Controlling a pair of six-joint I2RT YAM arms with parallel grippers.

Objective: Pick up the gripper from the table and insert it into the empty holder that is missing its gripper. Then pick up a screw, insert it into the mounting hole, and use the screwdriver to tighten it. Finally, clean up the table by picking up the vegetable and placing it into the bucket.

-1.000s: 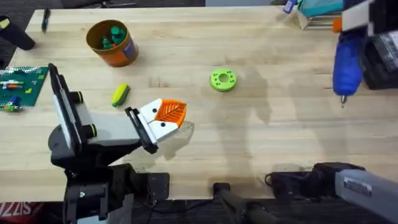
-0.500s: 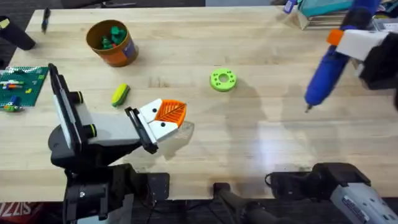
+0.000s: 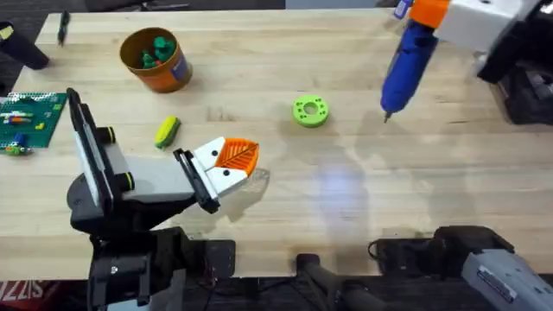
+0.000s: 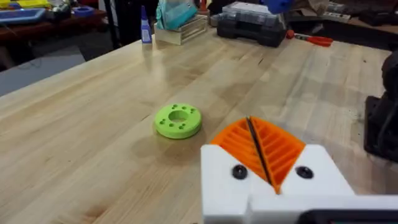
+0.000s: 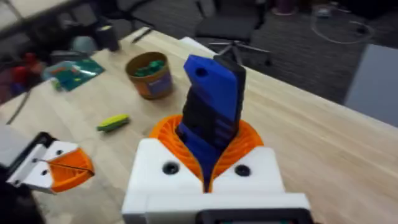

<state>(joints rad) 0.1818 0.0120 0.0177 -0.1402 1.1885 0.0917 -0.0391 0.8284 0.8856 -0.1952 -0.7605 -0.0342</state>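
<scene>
Right end effector (image 5: pixel 208 163) clamps the blue pen-shaped screwdriver (image 3: pixel 404 65), its thin bit angled downward; left end effector (image 4: pixel 267 163) closed.

pale wooden table (image 3: pixel 285 52), grey floor (image 5: pixel 323 43)

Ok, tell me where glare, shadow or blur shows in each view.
Overhead: a pale glare patch on the table below the screwdriver, and a soft shadow beside the green disc. Left wrist: the far clutter is soft, while the orange pads are sharp. Right wrist: the bucket and the vegetable look blurred.
</scene>
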